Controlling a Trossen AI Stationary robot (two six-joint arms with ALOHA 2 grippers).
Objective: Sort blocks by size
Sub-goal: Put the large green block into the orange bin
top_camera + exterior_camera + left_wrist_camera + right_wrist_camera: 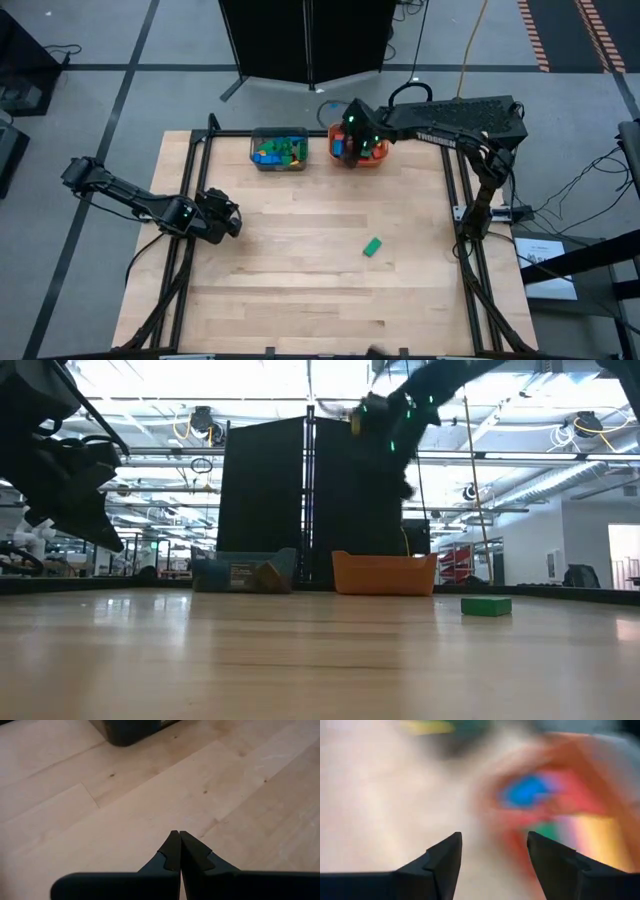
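Over the orange bin (pixel 362 160), at the table's far edge, the right gripper (pixel 494 852) hangs with its fingers apart and nothing between them; blue, red, green and yellow blocks (pixel 527 790) blur together in the bin beneath it. Just beside it, the grey bin (pixel 279 150) holds more blocks, mostly green with some blue and yellow. One green block (pixel 373 246) lies alone on the bare table (pixel 300 290), well apart from both bins, toward the near side and right of centre, its long axis tilted across the board grain. The left gripper (pixel 176 851) waits at the table's left edge, fingers pressed together and empty. Judged from above, the right arm is the nearer: the block lies almost straight back from its gripper toward the near edge, so the coming reach probably falls to it.
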